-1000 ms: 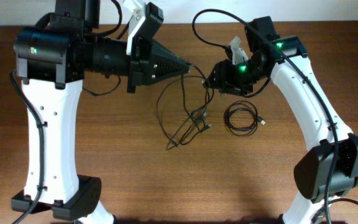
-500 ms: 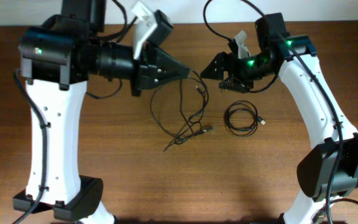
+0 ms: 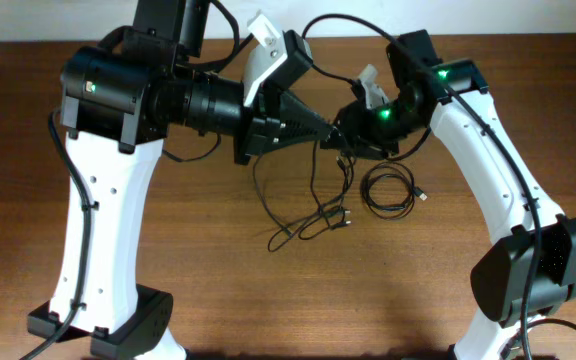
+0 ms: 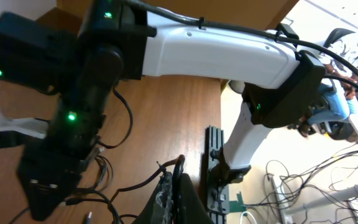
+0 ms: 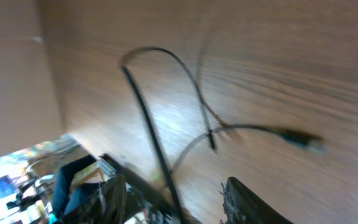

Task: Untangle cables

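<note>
Thin black cables hang from my left gripper, high above the table's middle, down to a loose tangle on the wood. My left gripper is shut on one strand; in the left wrist view the cord runs in between the closed jaws of the left gripper. Well below it is my right gripper. In the right wrist view the right gripper is open, its fingers apart with a black cable passing between them. A separate cable lies coiled at the right.
A silvery plug end sticks out of the coil on the brown wooden table. The arm bases stand at the front left and front right. The table's far edge meets a white wall.
My left gripper has carried its strand to the right, to above the right gripper. The right jaws narrowed around a cable. The tangle on the table shifted right.
</note>
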### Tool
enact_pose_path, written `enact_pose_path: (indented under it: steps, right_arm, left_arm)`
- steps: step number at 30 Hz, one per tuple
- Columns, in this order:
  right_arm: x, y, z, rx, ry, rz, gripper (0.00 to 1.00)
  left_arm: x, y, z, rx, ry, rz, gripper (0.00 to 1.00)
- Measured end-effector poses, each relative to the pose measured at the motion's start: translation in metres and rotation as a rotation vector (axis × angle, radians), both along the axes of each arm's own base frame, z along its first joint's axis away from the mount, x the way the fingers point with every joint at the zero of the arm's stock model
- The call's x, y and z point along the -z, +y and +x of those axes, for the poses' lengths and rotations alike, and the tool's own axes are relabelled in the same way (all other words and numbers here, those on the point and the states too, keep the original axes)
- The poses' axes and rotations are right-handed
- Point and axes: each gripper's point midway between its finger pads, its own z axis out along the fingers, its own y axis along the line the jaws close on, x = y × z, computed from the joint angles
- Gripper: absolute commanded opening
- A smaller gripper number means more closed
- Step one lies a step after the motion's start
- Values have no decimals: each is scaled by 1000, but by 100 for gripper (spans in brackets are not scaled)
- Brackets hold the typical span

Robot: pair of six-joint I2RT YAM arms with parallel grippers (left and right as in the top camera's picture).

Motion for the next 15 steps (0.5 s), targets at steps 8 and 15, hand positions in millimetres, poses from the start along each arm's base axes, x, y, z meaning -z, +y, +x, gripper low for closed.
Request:
enact_pose_path:
  steps: [8, 15]
  right_arm:
    - [8, -8, -2, 3, 3, -66, 4]
    - [10, -11, -1, 14, 3, -86, 4]
  left_arm:
    - [-10, 2, -5, 0, -47, -15, 0]
    - [-6, 4, -1, -36, -42, 17, 0]
